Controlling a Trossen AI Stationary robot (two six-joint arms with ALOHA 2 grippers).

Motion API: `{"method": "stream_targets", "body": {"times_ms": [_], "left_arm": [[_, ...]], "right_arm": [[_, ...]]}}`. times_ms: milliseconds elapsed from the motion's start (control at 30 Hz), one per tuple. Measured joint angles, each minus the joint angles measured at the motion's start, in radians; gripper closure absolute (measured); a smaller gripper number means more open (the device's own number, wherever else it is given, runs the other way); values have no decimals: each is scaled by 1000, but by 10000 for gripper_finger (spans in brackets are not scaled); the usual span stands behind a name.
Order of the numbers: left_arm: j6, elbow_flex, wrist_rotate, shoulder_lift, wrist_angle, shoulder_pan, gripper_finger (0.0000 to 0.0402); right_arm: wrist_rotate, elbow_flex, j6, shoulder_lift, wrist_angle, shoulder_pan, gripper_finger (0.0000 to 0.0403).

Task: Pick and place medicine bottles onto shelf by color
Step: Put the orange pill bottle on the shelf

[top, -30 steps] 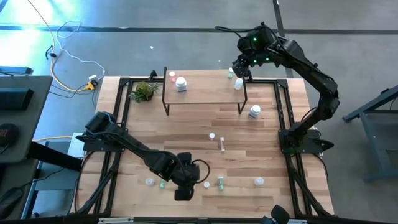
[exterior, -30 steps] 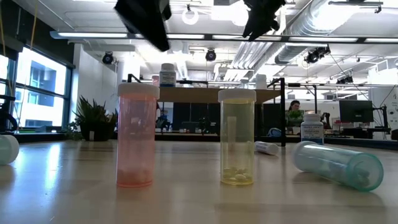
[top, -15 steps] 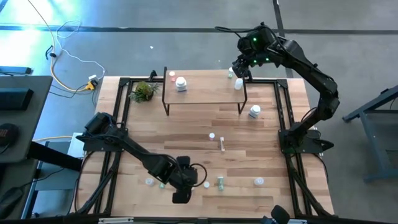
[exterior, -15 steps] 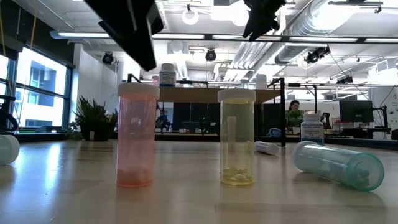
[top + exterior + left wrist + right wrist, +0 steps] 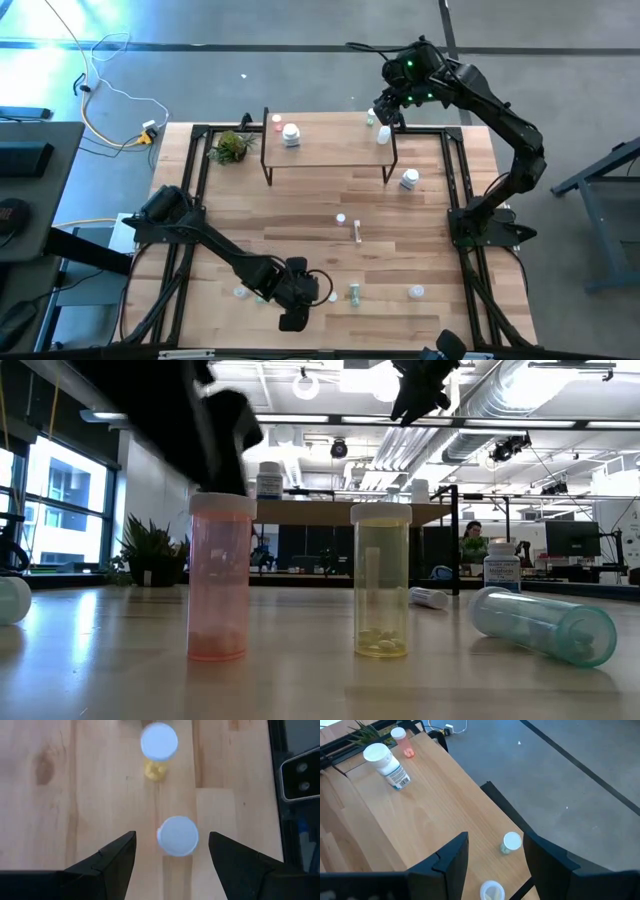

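A pink bottle with a white cap (image 5: 177, 836) (image 5: 218, 575) stands upright on the table near its front edge. Beside it stands a yellow bottle (image 5: 159, 742) (image 5: 380, 580). My left gripper (image 5: 172, 845) (image 5: 318, 292) is open and hangs just over the pink bottle. One finger stands on each side of the cap, with a gap at both. My right gripper (image 5: 492, 865) (image 5: 385, 112) is open and empty above the far right end of the shelf (image 5: 330, 150). On the shelf stand a white bottle (image 5: 385, 762), a pink vial (image 5: 400, 737) and a small green bottle (image 5: 510, 842).
A pale blue bottle (image 5: 540, 622) lies on its side right of the yellow one. Two small bottles (image 5: 250, 294) sit left of my left gripper. A white jar (image 5: 410, 179) and two small vials (image 5: 348, 225) are mid-table. A plant (image 5: 232, 147) stands at the far left corner.
My left gripper has come down toward the pink bottle and a little toward the table's near edge, staying open. It now hangs right over the bottle's cap. The bottles have kept still.
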Motion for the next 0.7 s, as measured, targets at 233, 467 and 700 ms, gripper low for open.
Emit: {"method": "stream_targets", "body": {"times_ms": [233, 467, 700], "left_arm": [[-15, 2, -8, 35, 37, -1, 163], [-16, 2, -29, 36, 32, 0, 170], [-16, 2, -22, 36, 21, 0, 232]], "right_arm": [[0, 0, 0, 0, 1, 0, 222], [0, 0, 0, 0, 1, 0, 222], [0, 0, 0, 0, 1, 0, 222]]}}
